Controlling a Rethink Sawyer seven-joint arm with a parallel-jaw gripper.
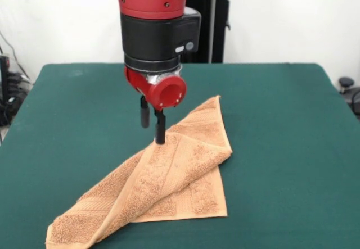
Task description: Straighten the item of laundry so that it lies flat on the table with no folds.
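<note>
The towel lies on the green worktop, near its middle and toward the camera side, folded over on itself along a diagonal so that a long doubled strip runs from the lower left corner up to a point at upper right, with a single layer showing beneath at lower right. The arm comes down from above, and the tool hangs over the towel's upper fold edge. Its two dark fingers stand slightly apart, seemingly released; both are still well above the cloth.
</note>
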